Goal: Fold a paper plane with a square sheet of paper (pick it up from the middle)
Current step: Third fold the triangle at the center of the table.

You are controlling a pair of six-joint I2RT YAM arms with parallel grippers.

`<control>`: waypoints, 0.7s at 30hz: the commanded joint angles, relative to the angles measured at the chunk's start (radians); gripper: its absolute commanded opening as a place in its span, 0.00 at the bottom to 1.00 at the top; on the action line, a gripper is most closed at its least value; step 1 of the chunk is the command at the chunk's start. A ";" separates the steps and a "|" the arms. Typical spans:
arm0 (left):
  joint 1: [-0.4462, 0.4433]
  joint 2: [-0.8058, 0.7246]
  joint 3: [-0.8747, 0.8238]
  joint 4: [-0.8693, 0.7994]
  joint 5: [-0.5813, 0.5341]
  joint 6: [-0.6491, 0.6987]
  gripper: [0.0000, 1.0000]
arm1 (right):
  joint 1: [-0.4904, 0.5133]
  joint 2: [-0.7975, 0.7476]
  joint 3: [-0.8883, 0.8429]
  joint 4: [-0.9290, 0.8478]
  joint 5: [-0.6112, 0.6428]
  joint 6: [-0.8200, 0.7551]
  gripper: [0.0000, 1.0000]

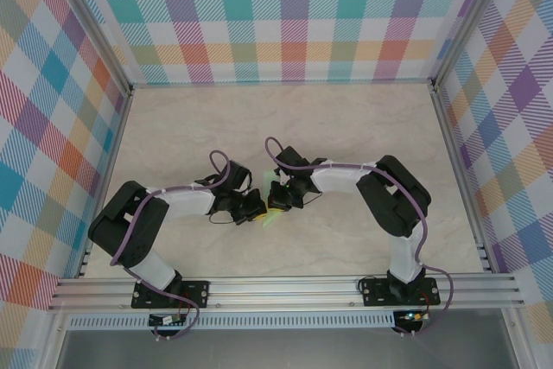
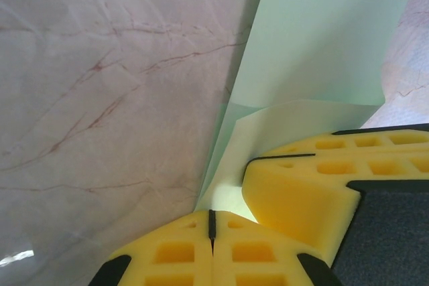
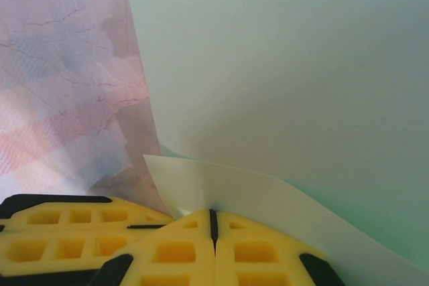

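I record a pale mint-green sheet of paper point(image 2: 322, 45), yellow gripper pads point(image 2: 174, 254), a beige red-veined marbled table point(image 2: 100, 98) and multicolour plaid walls point(image 1: 294, 15).

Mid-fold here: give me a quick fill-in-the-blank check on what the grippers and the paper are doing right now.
The left gripper and the right gripper are both ____ on the pale mint-green sheet of paper.
Their finger pads are ____ foam.
The table beneath has a pale ____ pattern.
Missing words: shut; yellow; marble.
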 commanded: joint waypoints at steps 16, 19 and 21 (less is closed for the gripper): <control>-0.054 0.073 0.034 -0.258 -0.210 0.023 0.00 | -0.010 -0.169 -0.268 0.333 -0.037 -0.072 0.08; -0.063 0.079 0.043 -0.274 -0.224 0.023 0.00 | -0.010 -0.145 -0.264 0.325 -0.039 -0.076 0.08; -0.068 0.082 0.050 -0.286 -0.236 0.023 0.00 | -0.011 -0.132 -0.254 0.315 -0.032 -0.076 0.07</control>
